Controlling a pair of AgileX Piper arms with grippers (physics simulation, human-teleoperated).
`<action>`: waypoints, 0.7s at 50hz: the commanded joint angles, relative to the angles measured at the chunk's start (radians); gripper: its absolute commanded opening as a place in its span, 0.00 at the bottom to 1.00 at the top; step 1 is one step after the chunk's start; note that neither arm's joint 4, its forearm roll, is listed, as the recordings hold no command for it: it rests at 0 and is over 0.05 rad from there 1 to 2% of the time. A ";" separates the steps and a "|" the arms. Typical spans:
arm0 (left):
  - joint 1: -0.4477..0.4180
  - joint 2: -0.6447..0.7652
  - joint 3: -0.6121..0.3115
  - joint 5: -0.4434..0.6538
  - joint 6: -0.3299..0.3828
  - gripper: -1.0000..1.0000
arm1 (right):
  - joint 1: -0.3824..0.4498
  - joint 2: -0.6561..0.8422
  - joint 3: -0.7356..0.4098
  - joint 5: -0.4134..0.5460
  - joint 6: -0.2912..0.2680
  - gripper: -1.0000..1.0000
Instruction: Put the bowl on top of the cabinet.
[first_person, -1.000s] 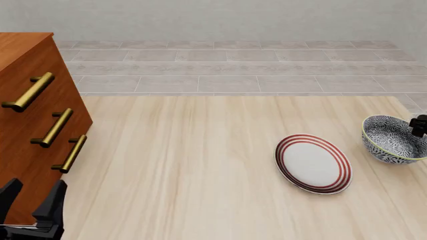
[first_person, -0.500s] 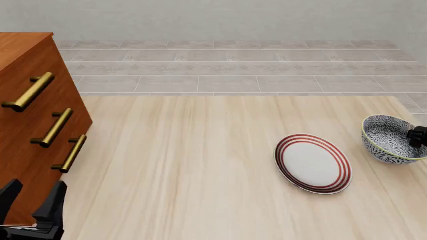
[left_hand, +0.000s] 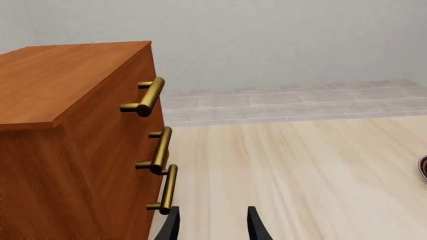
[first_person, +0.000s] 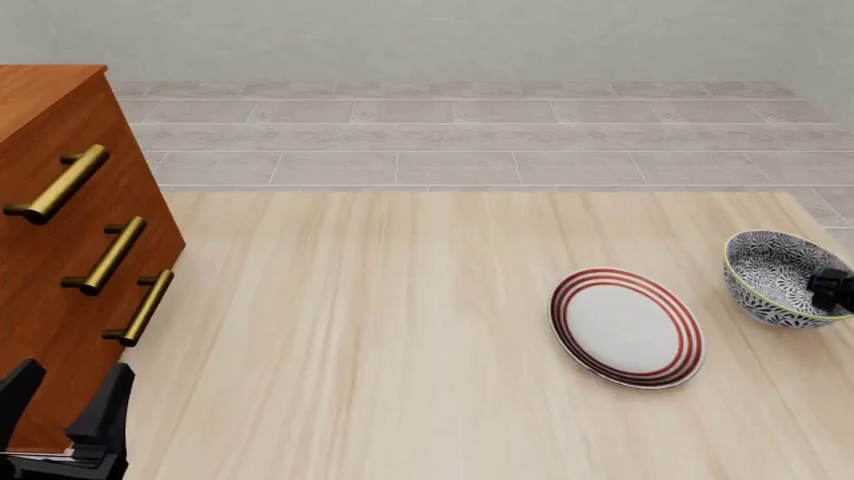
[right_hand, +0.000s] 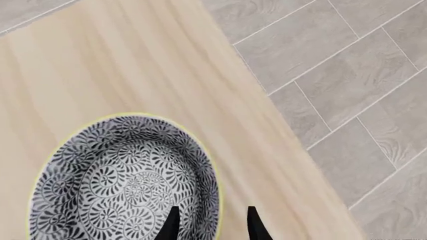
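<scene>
The blue-and-white patterned bowl (first_person: 778, 277) with a pale yellow rim stands upright near the table's right edge. In the right wrist view the bowl (right_hand: 123, 180) lies just beneath my right gripper (right_hand: 212, 227), which is open. One finger is over the inside and the other outside, so the rim runs between them. The front view shows only the tip of that right gripper (first_person: 830, 290), at the bowl's right side. The reddish-brown cabinet (first_person: 60, 270) with three brass handles stands at the far left. My left gripper (first_person: 60, 410) hangs open and empty beside the cabinet (left_hand: 73, 125), its fingertips (left_hand: 171, 227) low in the left wrist view.
A flat white plate (first_person: 625, 326) with red rings lies left of the bowl, and its edge (left_hand: 423, 167) just shows in the left wrist view. The table's right edge (right_hand: 267, 115) runs close beside the bowl, with grey floor tiles beyond it.
My right gripper has come down over the bowl's right rim. The bowl, plate, cabinet and left gripper have not moved.
</scene>
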 joint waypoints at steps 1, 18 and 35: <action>0.001 -0.002 0.000 0.000 -0.001 1.00 | -0.001 0.015 0.007 -0.008 -0.005 1.00; 0.002 0.006 0.000 -0.008 -0.001 1.00 | 0.002 0.042 0.016 -0.025 0.007 1.00; 0.000 0.009 0.000 -0.010 0.001 1.00 | 0.014 0.021 0.012 -0.012 0.029 0.00</action>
